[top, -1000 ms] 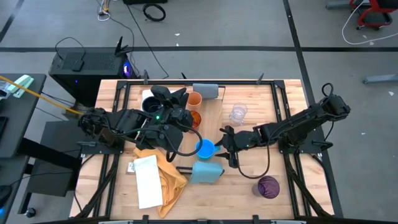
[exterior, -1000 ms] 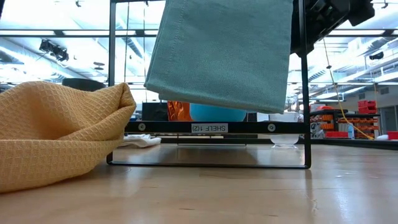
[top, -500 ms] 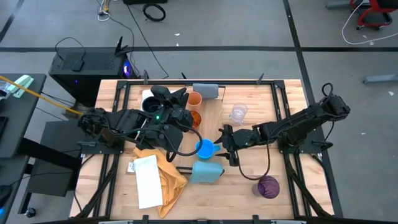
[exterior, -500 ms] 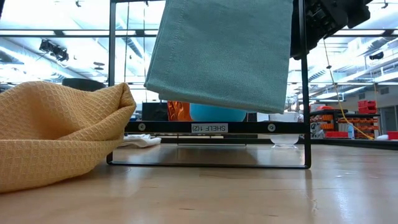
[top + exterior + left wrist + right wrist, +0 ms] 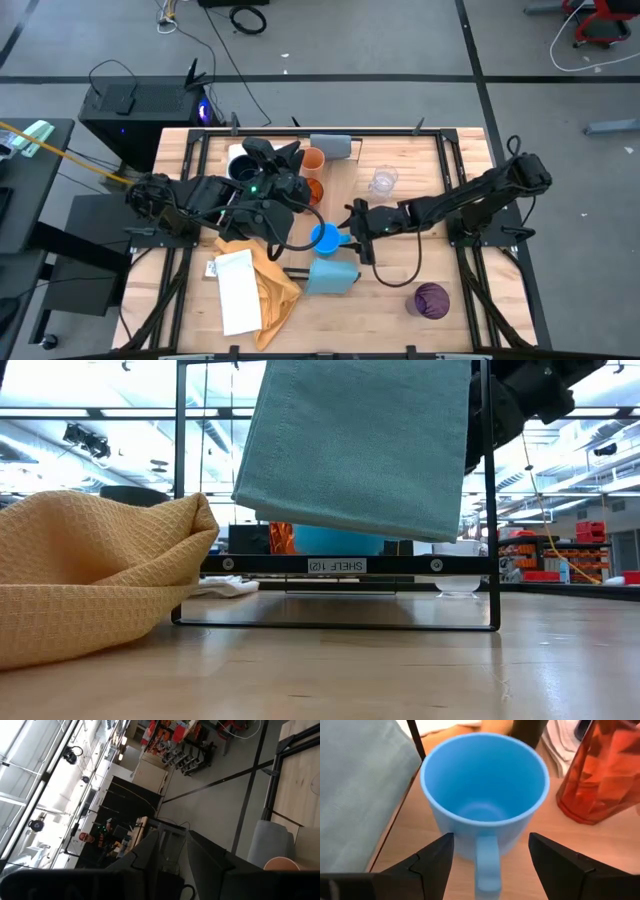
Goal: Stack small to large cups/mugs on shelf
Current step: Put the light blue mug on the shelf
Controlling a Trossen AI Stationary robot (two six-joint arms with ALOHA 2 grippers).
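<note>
On the shelf [image 5: 345, 205], beside the amber translucent cup [image 5: 600, 770], stood the bright blue mug [image 5: 482, 795], rigid, light, probably slick. The right gripper [image 5: 487, 857] held its jaws spread astride the handle; gripping there or at the rim looked safest.

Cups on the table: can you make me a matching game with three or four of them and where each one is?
Things:
1. bright blue mug
2. purple cup
3. clear glass
4. orange cup

Places:
A. alone near the front edge of the table, on the right arm's side
B. next to the grey block at the far end of the plank
C. right in front of the right gripper, whose fingers are open either side of its handle
D. on the bare wood, beyond the right arm

Pairs: 1-C, 2-A, 3-D, 4-B
</note>
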